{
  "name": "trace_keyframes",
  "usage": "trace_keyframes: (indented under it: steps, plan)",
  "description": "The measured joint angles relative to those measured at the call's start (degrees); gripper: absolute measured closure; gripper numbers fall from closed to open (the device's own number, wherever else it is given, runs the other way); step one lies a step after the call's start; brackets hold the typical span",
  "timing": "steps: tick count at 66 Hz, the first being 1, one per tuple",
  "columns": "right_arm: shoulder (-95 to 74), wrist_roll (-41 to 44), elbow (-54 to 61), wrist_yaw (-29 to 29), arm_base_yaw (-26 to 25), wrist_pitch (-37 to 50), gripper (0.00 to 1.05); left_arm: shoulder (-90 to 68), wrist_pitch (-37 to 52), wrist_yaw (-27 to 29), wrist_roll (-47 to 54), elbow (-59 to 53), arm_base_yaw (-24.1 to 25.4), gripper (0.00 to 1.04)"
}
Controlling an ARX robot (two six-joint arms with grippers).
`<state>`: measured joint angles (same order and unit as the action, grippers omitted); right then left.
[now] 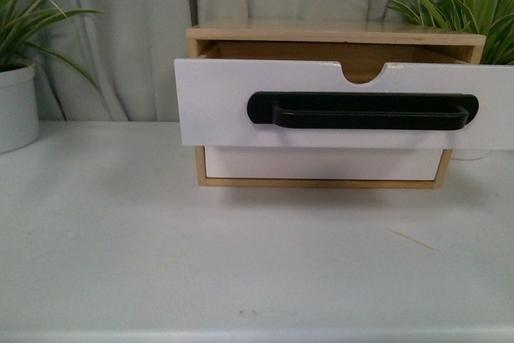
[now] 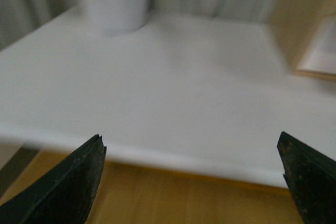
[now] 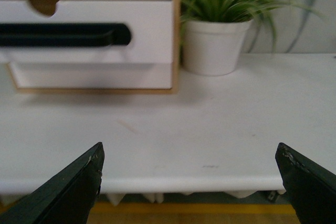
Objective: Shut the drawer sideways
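The drawer (image 1: 217, 102), white-fronted with a long black bar handle (image 1: 363, 111) and a half-round notch in its top edge, stands pulled out of the light wood box (image 1: 321, 35) in the front view. It also shows in the right wrist view (image 3: 147, 22). Neither gripper shows in the front view. My left gripper (image 2: 191, 145) is open and empty at the table's front edge, left of the box. My right gripper (image 3: 189, 153) is open and empty at the front edge, well short of the drawer.
A plain white drawer front (image 1: 321, 164) sits below the pulled-out one. White plant pots stand at the back left (image 1: 16, 106) and beside the box on the right (image 3: 215, 45). The white table (image 1: 161, 238) lies in front of the box.
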<state>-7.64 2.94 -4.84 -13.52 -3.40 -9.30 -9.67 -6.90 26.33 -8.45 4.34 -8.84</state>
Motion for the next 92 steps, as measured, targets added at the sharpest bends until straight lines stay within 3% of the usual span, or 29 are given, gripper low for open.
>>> trace_keyframes:
  steps: [5,9,11,22,41,63,92]
  plan:
    - [-9.57,1.03,-3.37,-6.78,-0.55,0.57,0.09,-9.29,0.66,15.58,-6.56,2.08,-6.62,0.06]
    - [-16.02,2.89,-5.49,-7.69,-0.17,3.54,0.09,-15.56,2.29,21.99,-11.93,4.24,-10.01,0.06]
    - [-19.12,4.20,-6.49,-7.56,0.13,5.22,0.09,-18.36,3.69,22.32,-14.27,5.51,-10.95,0.06]
    - [-33.27,15.17,-9.64,-4.26,2.82,15.63,0.09,-33.62,10.14,15.85,-25.83,14.36,-13.25,0.06]
    - [-47.80,29.97,-14.27,-1.62,5.57,29.83,0.09,-57.99,21.46,8.83,-32.41,28.24,-18.47,0.06]
    - [-56.06,32.63,-19.76,-1.33,6.51,34.10,0.09,-71.47,23.87,4.94,-34.75,39.23,-21.22,0.06]
    - [-65.46,32.83,-26.67,-0.74,7.76,37.62,0.09,-78.25,24.85,-0.09,-33.59,46.07,-20.55,0.06]
